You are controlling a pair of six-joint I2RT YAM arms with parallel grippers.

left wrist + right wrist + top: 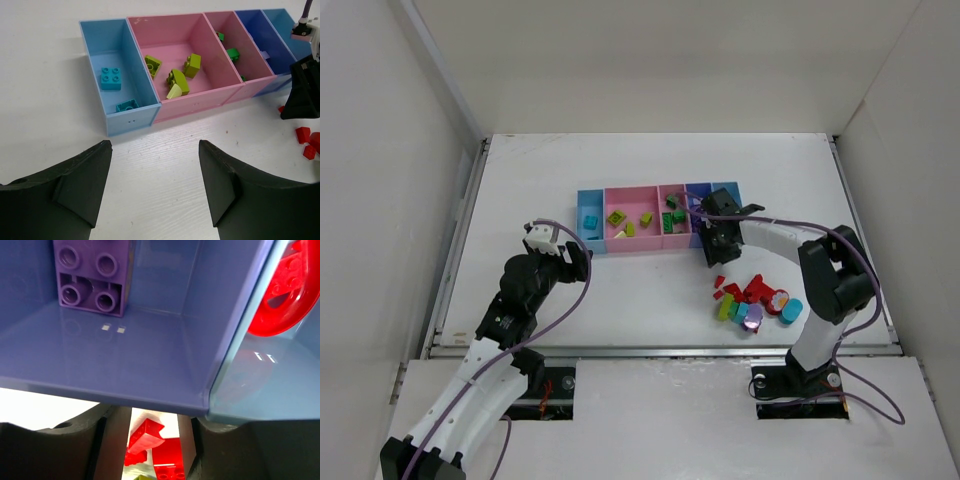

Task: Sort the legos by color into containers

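The containers [632, 190] are a row of joined bins at mid table. In the left wrist view, the left light blue bin [132, 120] holds two cyan legos [110, 78], the wide pink bin [200, 97] holds lime ones [192, 64], and the narrow pink bin holds green ones [232, 53]. My left gripper [155, 185] [575, 262] hangs open over bare table in front of them. My right gripper [713, 243] [152, 415] is at the near wall of the purple-blue bin [125, 355]. Its jaws stand apart with nothing between them, and the wall hides its tips. A purple lego [92, 277] lies inside that bin.
A loose pile of legos [755, 303] in red, cyan, purple and lime lies right of centre near the front edge. A red round lego [280, 295] sits in the right light blue bin [260, 390]. White walls enclose the table [520, 200].
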